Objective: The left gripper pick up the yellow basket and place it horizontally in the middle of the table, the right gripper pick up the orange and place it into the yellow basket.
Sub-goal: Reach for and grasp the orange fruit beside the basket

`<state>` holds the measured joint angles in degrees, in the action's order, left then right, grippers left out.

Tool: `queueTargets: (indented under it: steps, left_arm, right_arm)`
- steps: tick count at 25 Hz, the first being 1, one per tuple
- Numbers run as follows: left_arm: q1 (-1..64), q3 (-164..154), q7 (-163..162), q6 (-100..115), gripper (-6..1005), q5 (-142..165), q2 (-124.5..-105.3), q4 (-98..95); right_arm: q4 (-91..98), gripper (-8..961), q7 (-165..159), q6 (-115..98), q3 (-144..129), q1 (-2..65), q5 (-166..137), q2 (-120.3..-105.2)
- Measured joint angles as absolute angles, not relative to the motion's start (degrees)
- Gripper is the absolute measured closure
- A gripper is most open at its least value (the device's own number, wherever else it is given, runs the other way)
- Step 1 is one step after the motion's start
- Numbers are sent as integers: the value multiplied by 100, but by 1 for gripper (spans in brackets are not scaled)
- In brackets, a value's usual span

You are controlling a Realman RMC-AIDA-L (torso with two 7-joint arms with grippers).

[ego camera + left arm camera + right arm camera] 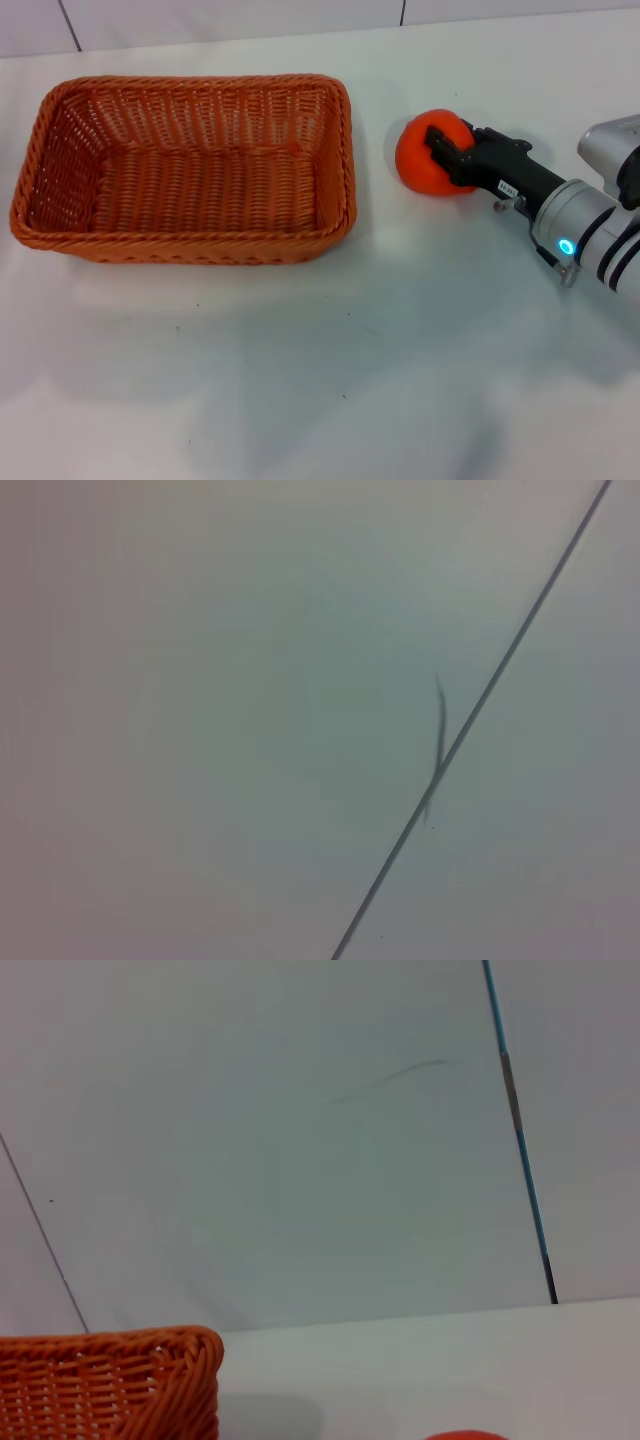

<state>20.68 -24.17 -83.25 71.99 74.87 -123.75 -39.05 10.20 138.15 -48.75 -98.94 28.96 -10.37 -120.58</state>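
The basket, orange-brown woven wicker, lies flat on the white table at the left of the middle, its long side across the head view, and it is empty. The orange sits on the table to the basket's right. My right gripper reaches in from the right and its black fingers are closed around the orange. The right wrist view shows a corner of the basket and a sliver of the orange. My left gripper is out of view.
A white panelled wall with dark seams stands behind the table. The left wrist view shows only a pale surface with a dark seam. The table's front part shows only soft shadows.
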Motion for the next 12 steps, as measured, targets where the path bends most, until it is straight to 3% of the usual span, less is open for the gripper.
queueTargets:
  steps: [3,12]
  left_arm:
    - [2056,-2417,-8324,7211,85,7488,-12375,-3902]
    - [2040,-2340,-8336,7250,85,7476,-12374,-3849]
  right_arm:
    - [1020,503,13808,-4913,-9887,2894,-1025,-12058]
    - [1047,589,13794,-6329,-9605,2722,-671,-12014]
